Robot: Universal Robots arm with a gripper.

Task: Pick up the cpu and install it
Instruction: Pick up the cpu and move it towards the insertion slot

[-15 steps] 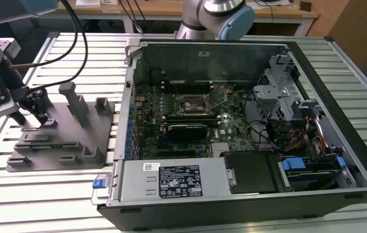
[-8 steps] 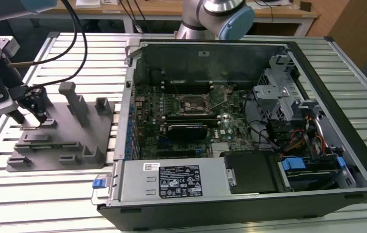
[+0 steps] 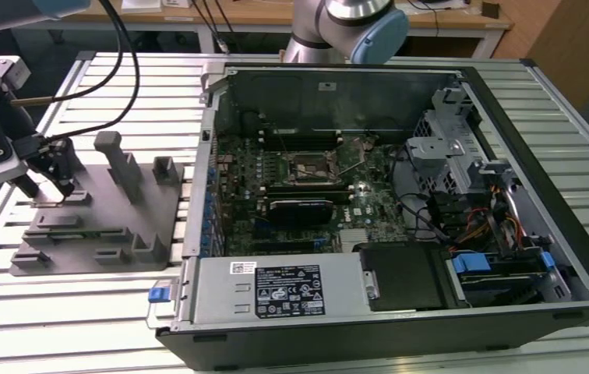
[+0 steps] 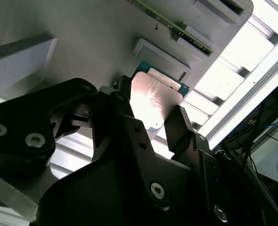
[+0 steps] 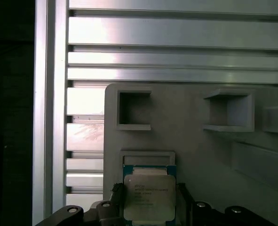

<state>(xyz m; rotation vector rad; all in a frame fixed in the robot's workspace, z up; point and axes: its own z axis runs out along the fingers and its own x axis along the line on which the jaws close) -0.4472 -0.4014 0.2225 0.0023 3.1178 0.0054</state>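
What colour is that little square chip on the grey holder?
The cpu is silvery on top with a blue-green rim, clearest in the first wrist view.

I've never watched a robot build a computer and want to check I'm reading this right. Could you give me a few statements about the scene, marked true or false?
1. The cpu lies on the grey fixture. True.
2. The computer case is closed up. False: its side is open and the motherboard shows inside.
3. The gripper hangs over the motherboard. False: it is down at the grey fixture, right at the cpu, to the exterior view's left of the case.
4. The grey fixture rests on a slatted metal table. True.
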